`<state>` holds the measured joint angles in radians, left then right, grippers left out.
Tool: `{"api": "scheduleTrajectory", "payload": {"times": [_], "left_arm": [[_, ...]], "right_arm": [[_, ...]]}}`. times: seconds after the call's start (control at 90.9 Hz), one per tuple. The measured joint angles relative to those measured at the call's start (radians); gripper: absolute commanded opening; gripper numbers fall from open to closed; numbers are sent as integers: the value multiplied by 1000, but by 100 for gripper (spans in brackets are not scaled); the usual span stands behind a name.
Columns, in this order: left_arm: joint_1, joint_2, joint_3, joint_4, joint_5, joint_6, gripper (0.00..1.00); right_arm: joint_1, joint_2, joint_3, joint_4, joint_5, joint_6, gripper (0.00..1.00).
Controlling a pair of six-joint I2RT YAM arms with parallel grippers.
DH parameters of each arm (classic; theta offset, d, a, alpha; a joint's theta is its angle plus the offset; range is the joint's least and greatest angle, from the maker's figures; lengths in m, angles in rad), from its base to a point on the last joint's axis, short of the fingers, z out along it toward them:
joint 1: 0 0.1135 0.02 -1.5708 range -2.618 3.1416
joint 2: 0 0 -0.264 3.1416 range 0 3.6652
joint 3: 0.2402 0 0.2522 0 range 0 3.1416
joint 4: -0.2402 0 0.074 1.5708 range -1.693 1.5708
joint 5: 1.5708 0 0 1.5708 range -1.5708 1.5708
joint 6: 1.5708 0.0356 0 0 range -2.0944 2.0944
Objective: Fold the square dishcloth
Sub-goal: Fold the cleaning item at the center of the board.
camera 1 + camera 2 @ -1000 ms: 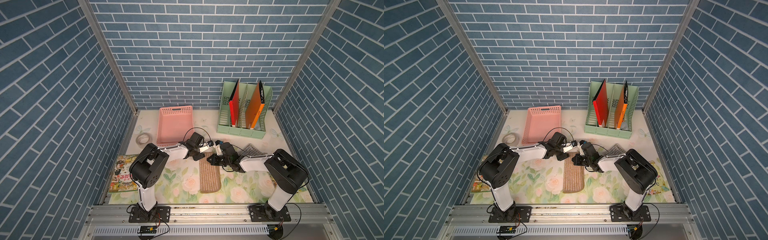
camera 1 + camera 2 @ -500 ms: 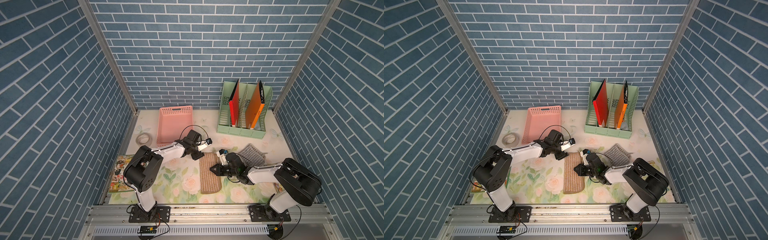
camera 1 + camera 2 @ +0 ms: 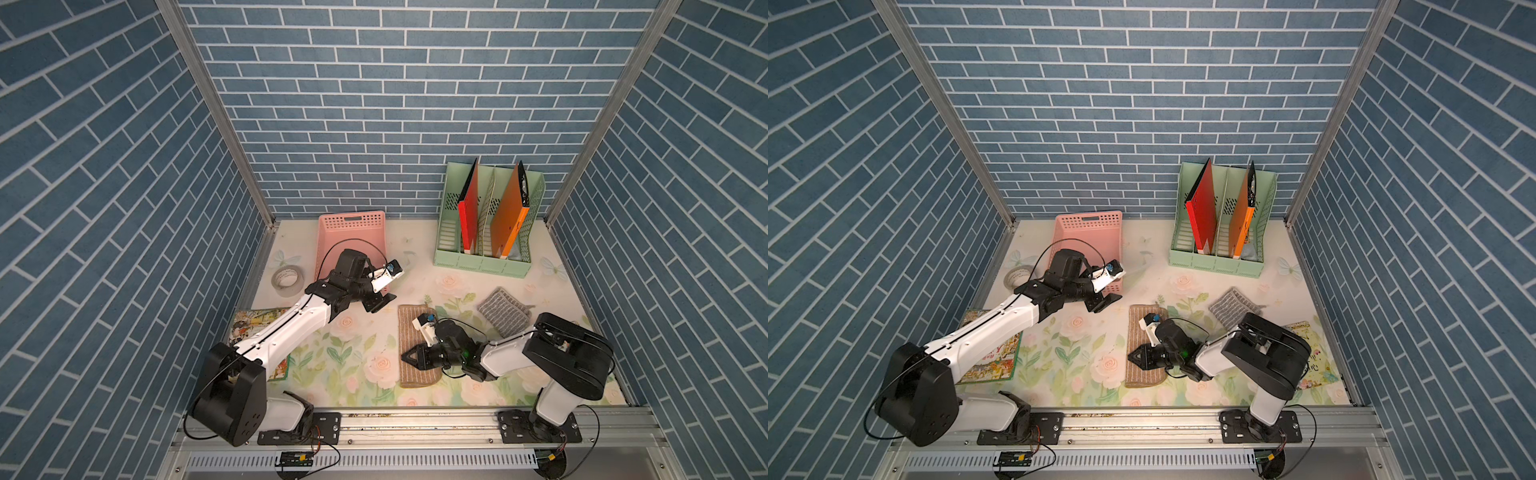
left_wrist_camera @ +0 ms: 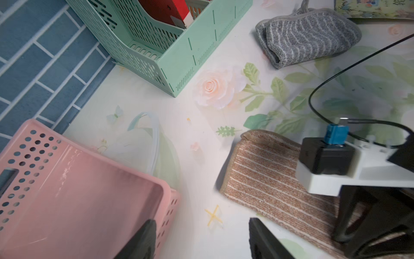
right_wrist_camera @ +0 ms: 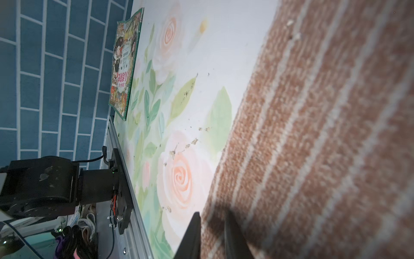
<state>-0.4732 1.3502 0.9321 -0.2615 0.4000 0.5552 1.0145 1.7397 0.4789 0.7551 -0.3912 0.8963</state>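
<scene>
A: Scene, big to small?

B: Floral tabletop (image 3: pixel 357 357) inside blue brick walls. Left arm reached toward the back, right arm lay low across the front. At the back right stood a green file rack (image 3: pixel 482 262) with a red folder (image 3: pixel 469 212) and an orange folder (image 3: pixel 509 216) upright in it. At the back left was a pink basket (image 3: pixel 353 237).

A: Dishcloth?

B: Brown striped dishcloth (image 3: pixel 415 311) lay flat on the tabletop near the middle front. It was doubled into a narrow strip running front to back. A magazine (image 3: pixel 249 328) sat at the left edge, partly under the left arm. A grey cloth (image 3: pixel 503 311), bunched, lay to the strip's right and apart from it. A tape roll (image 3: pixel 287 291) sat by the left wall, just beside the basket.

A: Pincers?

B: Left pincer (image 3: pixel 380 304) hung between basket and strip with its jaws wide apart. It held nothing and touched neither.

A: Right one?

B: Right pincer (image 3: pixel 405 358) was down at the front half of the strip. In the wrist view its fingers (image 5: pixel 235 233) stood a narrow gap apart, with the strip's left edge in that gap. Couldn't tell whether they pressed on the cloth or stood clear of it.
</scene>
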Motion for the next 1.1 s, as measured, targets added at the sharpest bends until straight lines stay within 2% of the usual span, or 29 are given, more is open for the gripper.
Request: {"api": "scheduleTrajectory", "payload": {"times": [0.154,0.363,0.495,0.66,0.858,0.979,1.1], "left_arm": [[0,-77,-48,-52,28,18,72],[0,-172,-106,-117,52,66,71],[-29,-224,-170,-149,63,97,67],[-177,-256,-282,-151,29,117,64],[-389,-220,-352,-112,-15,114,61],[-492,-163,-354,-78,-55,114,60],[-546,-125,-354,-52,-86,117,59]], "right_arm": [[11,-4,25,-21,2,5,32],[21,-241,-6,-161,48,-13,40],[30,-285,-47,-173,63,-13,40],[35,-245,-116,-203,85,-10,41],[12,-232,-85,-225,78,-11,42],[-53,-312,-53,-327,81,-23,44],[-145,-346,44,-404,72,-63,43]]}}
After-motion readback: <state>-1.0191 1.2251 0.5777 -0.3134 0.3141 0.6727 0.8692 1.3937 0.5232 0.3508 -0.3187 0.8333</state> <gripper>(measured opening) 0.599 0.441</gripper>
